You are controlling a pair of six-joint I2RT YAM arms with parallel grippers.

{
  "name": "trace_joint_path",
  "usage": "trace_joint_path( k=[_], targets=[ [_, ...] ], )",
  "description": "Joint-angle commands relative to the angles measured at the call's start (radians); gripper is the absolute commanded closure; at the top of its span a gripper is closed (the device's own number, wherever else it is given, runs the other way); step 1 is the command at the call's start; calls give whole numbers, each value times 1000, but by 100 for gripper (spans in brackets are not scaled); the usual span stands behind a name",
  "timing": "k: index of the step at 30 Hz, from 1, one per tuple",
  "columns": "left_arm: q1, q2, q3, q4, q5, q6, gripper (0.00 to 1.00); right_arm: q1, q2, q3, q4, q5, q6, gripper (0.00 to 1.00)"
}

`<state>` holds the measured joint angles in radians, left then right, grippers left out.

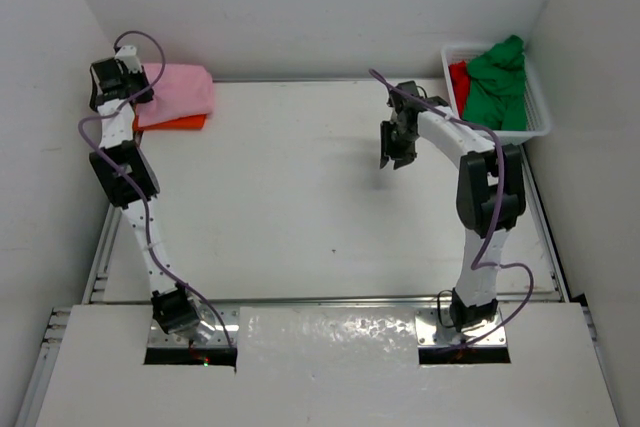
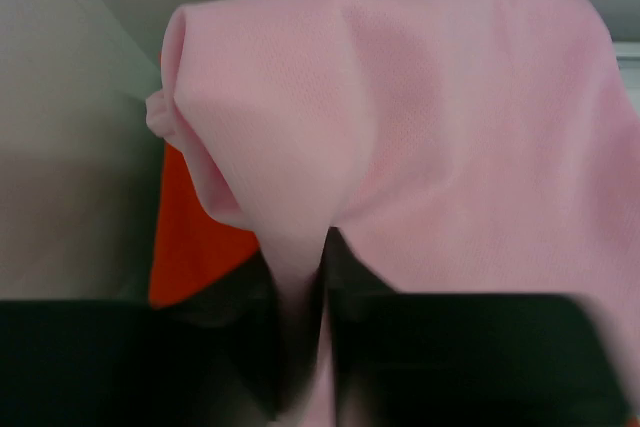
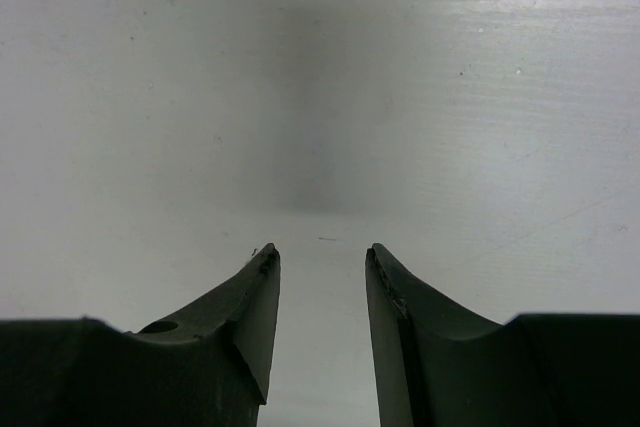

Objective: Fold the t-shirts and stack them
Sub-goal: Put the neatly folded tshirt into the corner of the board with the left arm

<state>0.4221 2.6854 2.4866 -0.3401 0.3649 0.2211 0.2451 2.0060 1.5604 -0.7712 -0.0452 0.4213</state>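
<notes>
A folded light pink t-shirt [image 1: 178,92] lies on top of a folded orange t-shirt [image 1: 183,123] at the table's back left corner. My left gripper [image 1: 128,85] sits at the pile's left edge, shut on a pinch of the pink t-shirt [image 2: 420,137]; the cloth runs down between the fingers [image 2: 235,317], with the orange t-shirt [image 2: 195,247] showing below. A green t-shirt [image 1: 500,82] and a red t-shirt [image 1: 459,78] lie crumpled in the white basket [image 1: 538,112] at the back right. My right gripper [image 1: 393,150] hangs open over bare table, nothing between its fingertips [image 3: 262,262].
White walls close the table on the left, back and right. The left arm's cable [image 1: 145,42] loops above the pile. A metal rail [image 1: 330,299] runs along the table's near edge, in front of the two arm bases.
</notes>
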Motion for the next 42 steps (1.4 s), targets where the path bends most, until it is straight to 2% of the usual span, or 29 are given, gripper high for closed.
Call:
trace_joint_path(
  k=[1, 2, 3, 5, 6, 8, 15, 18, 20, 22, 23, 26, 31, 35, 39, 41, 42],
  targets=[
    [-6, -102, -14, 113, -75, 66, 76, 10, -1, 41, -10, -7, -16, 61],
    [-9, -108, -37, 121, -90, 73, 67, 11, -1, 40, -10, -10, -16, 61],
    [-11, -116, -40, 122, -95, 80, 50, 11, -1, 40, -10, -13, -21, 61],
    [-14, -119, -40, 121, -109, 83, 29, 11, 0, 38, -10, -15, -26, 61],
    [-17, -122, -38, 118, -128, 83, 11, 11, 0, 36, -8, -16, -27, 61],
    [-17, -134, -64, 122, -133, 83, 1, 13, -1, 36, -7, -24, -27, 61],
    [-31, -192, -83, 98, -320, 50, 1, 16, -10, 23, 1, -36, -32, 61],
    [-69, -278, -179, 104, -319, 89, 3, 19, -16, 4, 15, -42, -26, 61],
    [-106, -324, -284, 102, -331, 170, 3, 17, -18, 1, 20, -48, -23, 61],
    [-161, -372, -336, 67, -301, 254, 5, 17, -19, 7, 20, -53, -23, 61],
    [-192, -393, -353, 28, -232, 280, 8, 19, -21, 9, 20, -54, -23, 61],
    [-224, -412, -405, -23, -166, 353, 10, 19, -30, 6, 21, -59, -23, 61],
    [-275, -423, -402, -143, -126, 363, 11, 17, -73, -28, 39, -62, -30, 61],
    [-383, -527, -483, -278, -98, 379, 14, 14, -96, -34, 39, -61, -53, 61],
    [-512, -663, -682, -330, -89, 376, 13, -1, -140, -59, 61, -70, -70, 51],
    [-555, -731, -742, -344, -75, 350, 13, -27, -171, -72, 76, -88, -75, 44],
    [-566, -751, -806, -343, -78, 318, 13, -39, -203, -80, 91, -100, -78, 35]
  ],
)
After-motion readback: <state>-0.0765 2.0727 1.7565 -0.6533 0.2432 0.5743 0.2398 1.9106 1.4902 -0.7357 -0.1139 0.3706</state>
